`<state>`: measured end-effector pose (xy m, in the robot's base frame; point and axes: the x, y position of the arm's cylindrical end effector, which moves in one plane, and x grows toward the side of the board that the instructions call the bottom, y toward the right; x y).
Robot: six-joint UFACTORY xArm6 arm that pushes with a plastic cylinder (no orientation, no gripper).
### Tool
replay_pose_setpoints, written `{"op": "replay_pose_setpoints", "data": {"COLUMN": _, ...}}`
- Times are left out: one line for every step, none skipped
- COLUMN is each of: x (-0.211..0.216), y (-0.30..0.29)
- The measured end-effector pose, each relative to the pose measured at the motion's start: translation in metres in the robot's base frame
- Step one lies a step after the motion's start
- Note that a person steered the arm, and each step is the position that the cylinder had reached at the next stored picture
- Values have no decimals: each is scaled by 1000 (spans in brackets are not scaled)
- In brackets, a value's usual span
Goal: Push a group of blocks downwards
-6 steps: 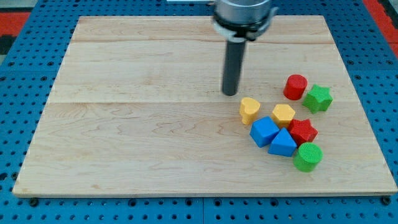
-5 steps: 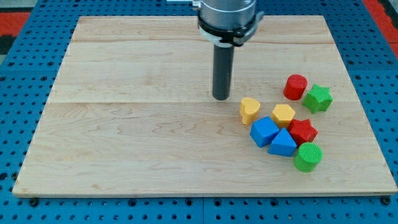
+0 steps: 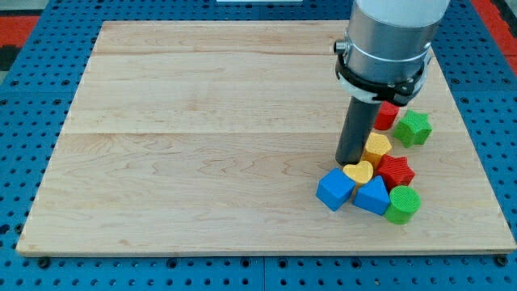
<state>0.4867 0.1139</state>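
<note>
Arm had no pincer, so no open/closed state to give; just a dark rod. Rod's tip (image 3: pixel 350 159) sat on the wooden board (image 3: pixel 194 137), towards the view's right, directly above the yellow heart block (image 3: pixel 358 172) and touching or nearly touching it; couldn't tell which.

Cluster w/ the tip was in the board's lower right. Yellow heart lay betw. blue cube (image 3: pixel 335 189) at its lower left and blue triangular block (image 3: pixel 373 196) at its lower right, all three pressed together. Yellow hexagon-ish block (image 3: pixel 377 147) was just right of the rod, partly hidden by it. Red star block (image 3: pixel 396 170) sat right of the heart, below the yellow hexagon. Green cylinder (image 3: pixel 402 204) was at cluster's bottom right, against the blue triangle & under the red star.

Separate pair higher up near the right edge: red cylinder (image 3: pixel 387 115), partly covered by the arm's grey body, and green star block (image 3: pixel 414 128) just right of it.
</note>
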Motion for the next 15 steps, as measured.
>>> {"op": "replay_pose_setpoints", "data": {"x": -44, "y": -33}}
{"op": "replay_pose_setpoints", "data": {"x": -57, "y": -19}}
{"op": "replay_pose_setpoints", "data": {"x": -62, "y": 33}}
{"op": "replay_pose_setpoints", "data": {"x": -24, "y": 30}}
{"op": "replay_pose_setpoints", "data": {"x": -17, "y": 21}}
{"op": "replay_pose_setpoints", "data": {"x": -70, "y": 24}}
{"op": "replay_pose_setpoints", "data": {"x": -129, "y": 15}}
{"op": "replay_pose_setpoints", "data": {"x": -160, "y": 87}}
{"op": "replay_pose_setpoints", "data": {"x": -109, "y": 125}}
{"op": "replay_pose_setpoints", "data": {"x": -66, "y": 125}}
{"op": "replay_pose_setpoints", "data": {"x": -44, "y": 90}}
{"op": "replay_pose_setpoints", "data": {"x": -37, "y": 36}}
{"op": "replay_pose_setpoints", "data": {"x": -49, "y": 34}}
{"op": "replay_pose_setpoints", "data": {"x": -53, "y": 34}}
{"op": "replay_pose_setpoints", "data": {"x": -55, "y": 93}}
